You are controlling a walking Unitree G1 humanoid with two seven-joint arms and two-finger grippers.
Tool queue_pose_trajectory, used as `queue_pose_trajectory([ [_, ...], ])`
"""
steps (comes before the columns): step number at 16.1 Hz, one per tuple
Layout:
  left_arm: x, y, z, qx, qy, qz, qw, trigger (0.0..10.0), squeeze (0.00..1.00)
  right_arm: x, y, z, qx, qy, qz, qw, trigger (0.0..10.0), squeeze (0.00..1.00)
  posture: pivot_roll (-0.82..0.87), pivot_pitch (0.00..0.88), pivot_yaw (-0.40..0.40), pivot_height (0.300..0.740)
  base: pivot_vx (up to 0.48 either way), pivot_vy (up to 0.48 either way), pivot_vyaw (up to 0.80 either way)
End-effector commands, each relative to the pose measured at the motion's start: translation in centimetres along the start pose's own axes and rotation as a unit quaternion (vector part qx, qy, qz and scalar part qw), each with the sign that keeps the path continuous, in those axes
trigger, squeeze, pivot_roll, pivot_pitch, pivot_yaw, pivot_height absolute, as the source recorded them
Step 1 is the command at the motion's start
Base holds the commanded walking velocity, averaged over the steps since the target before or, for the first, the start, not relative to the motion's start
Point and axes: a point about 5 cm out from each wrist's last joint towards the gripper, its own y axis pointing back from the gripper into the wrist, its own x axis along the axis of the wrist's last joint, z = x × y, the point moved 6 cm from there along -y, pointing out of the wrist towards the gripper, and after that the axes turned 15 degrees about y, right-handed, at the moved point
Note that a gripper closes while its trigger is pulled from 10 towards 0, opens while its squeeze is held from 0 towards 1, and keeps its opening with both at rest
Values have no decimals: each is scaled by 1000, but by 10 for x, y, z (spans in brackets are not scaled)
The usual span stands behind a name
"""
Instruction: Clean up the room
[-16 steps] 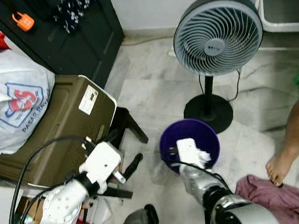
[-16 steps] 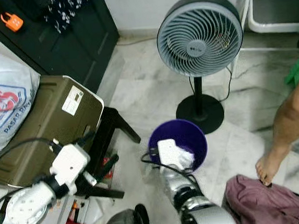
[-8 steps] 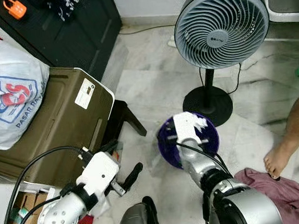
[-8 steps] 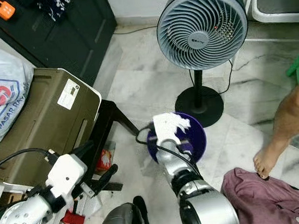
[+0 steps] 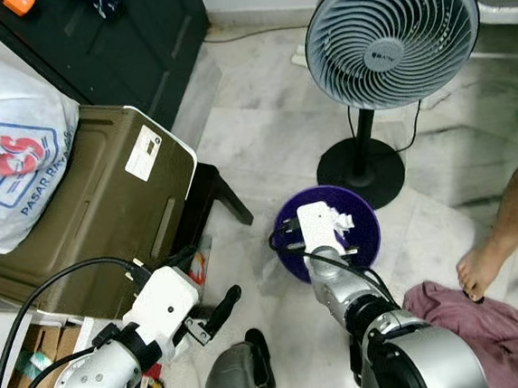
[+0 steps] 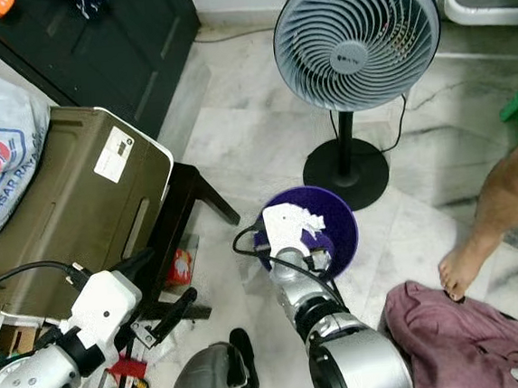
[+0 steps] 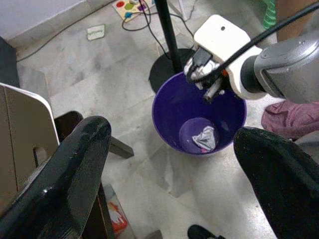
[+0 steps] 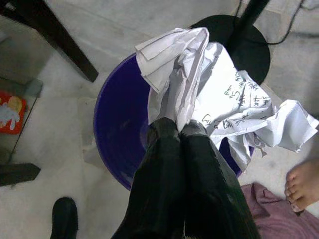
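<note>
Right pincer (image 8: 179, 130) lowered; clamps paper (image 8: 214, 99)

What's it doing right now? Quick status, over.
Right gripper shut on crumpled paper, over purple bin. Left gripper open, idle. Paper not yet dropped. Nothing in the way.
</note>
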Motion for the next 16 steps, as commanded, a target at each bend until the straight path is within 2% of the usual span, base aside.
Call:
queue_pose_trajectory([
  [1,-5,6,-4,10,0,-16,1000,10000,0,6,2,-10,14,-19,7,1000,10000,0,162,358,231,740,0,0,0],
  [3,-5,5,-4,11,2,-17,1000,10000,0,19,2,-10,19,-32,25,999,10000,0,162,359,230,740,0,0,0],
  [5,-5,4,-4,11,3,-18,1000,10000,0,18,3,-15,25,-45,15,999,10000,0,163,360,230,740,0,0,0],
  [7,-5,5,-5,13,3,-20,1000,10000,0,12,4,-17,24,-46,3,999,10000,0,166,362,231,740,0,0,0],
  [12,-6,4,-6,14,5,-24,1000,10000,0,-7,1,-4,-4,-33,-33,999,10000,0,157,364,230,740,0,0,0],
  [14,-7,3,-6,13,5,-26,1000,10000,0,-21,1,2,-16,-36,-60,997,10000,0,151,365,229,740,0,0,0],
  [16,-7,3,-7,13,5,-26,1000,10000,0,-23,1,3,-18,-38,-62,997,10000,0,149,365,229,740,0,0,0],
])
